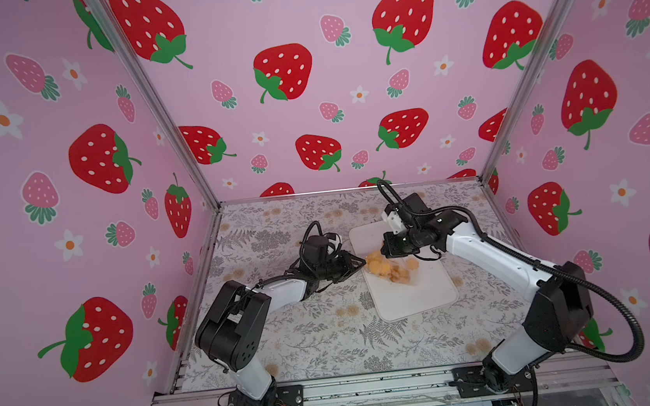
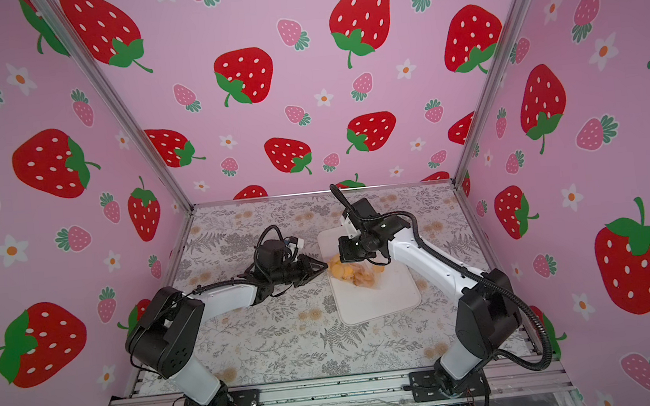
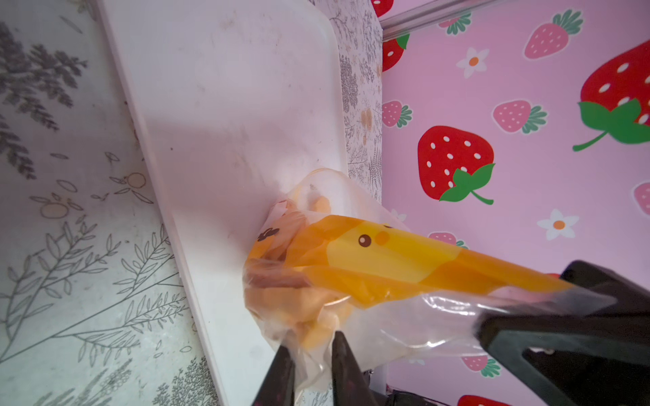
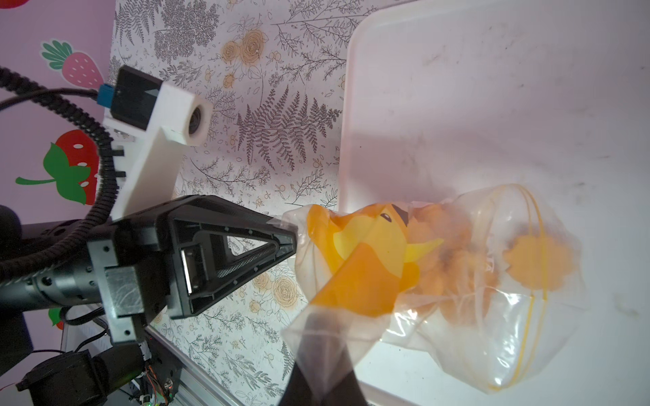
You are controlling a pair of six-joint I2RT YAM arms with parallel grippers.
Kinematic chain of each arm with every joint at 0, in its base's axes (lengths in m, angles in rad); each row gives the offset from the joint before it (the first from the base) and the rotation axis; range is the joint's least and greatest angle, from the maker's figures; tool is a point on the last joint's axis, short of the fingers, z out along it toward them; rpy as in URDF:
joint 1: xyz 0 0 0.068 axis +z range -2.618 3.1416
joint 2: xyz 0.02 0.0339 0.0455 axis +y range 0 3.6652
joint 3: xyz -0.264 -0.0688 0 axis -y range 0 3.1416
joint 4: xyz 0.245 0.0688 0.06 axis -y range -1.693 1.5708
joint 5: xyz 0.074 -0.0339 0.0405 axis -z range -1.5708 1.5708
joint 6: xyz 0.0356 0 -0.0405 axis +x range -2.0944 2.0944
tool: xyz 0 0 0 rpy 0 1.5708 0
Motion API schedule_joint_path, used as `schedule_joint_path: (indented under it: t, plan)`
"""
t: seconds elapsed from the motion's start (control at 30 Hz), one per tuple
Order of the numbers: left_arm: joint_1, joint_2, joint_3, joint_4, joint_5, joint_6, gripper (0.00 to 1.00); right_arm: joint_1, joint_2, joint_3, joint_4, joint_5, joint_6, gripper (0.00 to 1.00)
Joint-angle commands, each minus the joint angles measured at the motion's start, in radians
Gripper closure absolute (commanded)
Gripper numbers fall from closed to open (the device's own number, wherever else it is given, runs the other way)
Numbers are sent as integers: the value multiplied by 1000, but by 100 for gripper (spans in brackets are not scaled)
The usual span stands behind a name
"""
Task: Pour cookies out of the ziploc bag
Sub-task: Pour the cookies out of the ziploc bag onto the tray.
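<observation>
We judge this to be the very start of the pour. The bag (image 1: 397, 272) is held by its closed end and its mouth faces the white tray (image 1: 417, 296), which lies on the desk (image 1: 328, 334). As far as we can see, the cookies (image 1: 380, 267) are all inside the bag but one, which lies loose on the tray.

The left gripper (image 4: 291, 239) has its fingers closing on one corner of the closed end; in the right wrist view we see the tips at the clear plastic. The right gripper (image 4: 318, 334) pinches the neighbouring corner of the same end, its dark fingers showing through the film. The bag is slung between the two grippers, which stand close together. In both top views it hangs over the tray, with the left gripper's tips at the tray edge on the left arm's side. The mouth end rests on the tray or just above it; we cannot tell which.

The cookies are bunched in the middle of the bag, and the loose one sits right by the mouth, which looks parted to us.

Next, we think both corners should rise together until the bag stands upended, with the mouth kept over the tray, perhaps with a light shake. The film is thin and slippery, so an uneven lift could pull a corner free or fold the mouth shut.
</observation>
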Motion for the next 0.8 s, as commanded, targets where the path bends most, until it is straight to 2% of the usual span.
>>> schedule_joint_path:
  t: [0.0,0.07,0.77]
  plan:
    - [-3,13,55,12,23,7,90,-8,-43,-10,30,-12,5,100]
    - [-6,19,69,0,25,13,100,-12,-42,-11,32,-14,2,100]
    - [-9,101,416,-238,57,116,100,-115,-78,-45,61,-65,0,100]
